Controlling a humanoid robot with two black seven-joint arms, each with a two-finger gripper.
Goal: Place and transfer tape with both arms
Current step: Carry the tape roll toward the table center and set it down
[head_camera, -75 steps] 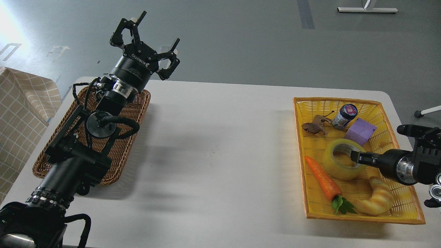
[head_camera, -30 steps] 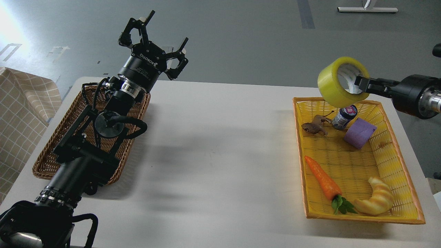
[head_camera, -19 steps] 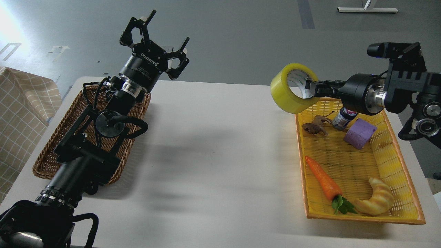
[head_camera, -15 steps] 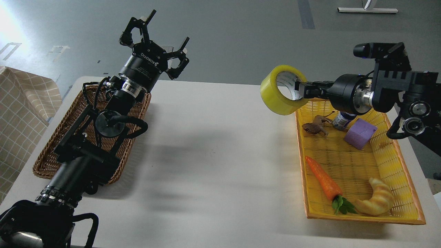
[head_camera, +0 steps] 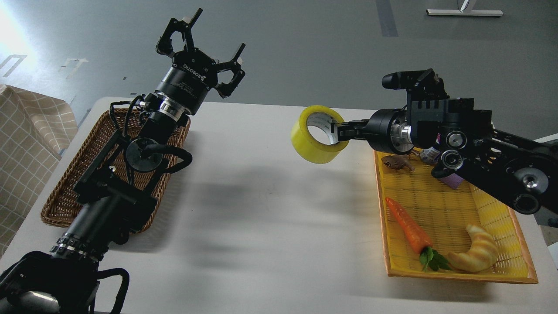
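Note:
The tape [head_camera: 317,135] is a wide yellow roll with a grey-white core. It hangs in the air above the white table [head_camera: 261,218], just left of the yellow basket [head_camera: 518,244]. My right gripper [head_camera: 338,132] is shut on the roll's right wall, with one finger inside the core. My left gripper [head_camera: 205,37] is open and empty, raised above the far end of the brown wicker basket [head_camera: 65,187]. The two grippers are well apart.
The yellow basket holds a carrot [head_camera: 407,229], a croissant [head_camera: 477,253], a toy animal [head_camera: 394,162], and a purple block [head_camera: 455,179] and a jar mostly hidden by my right arm. A checked cloth [head_camera: 26,144] lies at the left edge.
My right gripper lifted the tape out of the yellow basket and carried it left over the table's middle. My left gripper shifted slightly right and stayed open.

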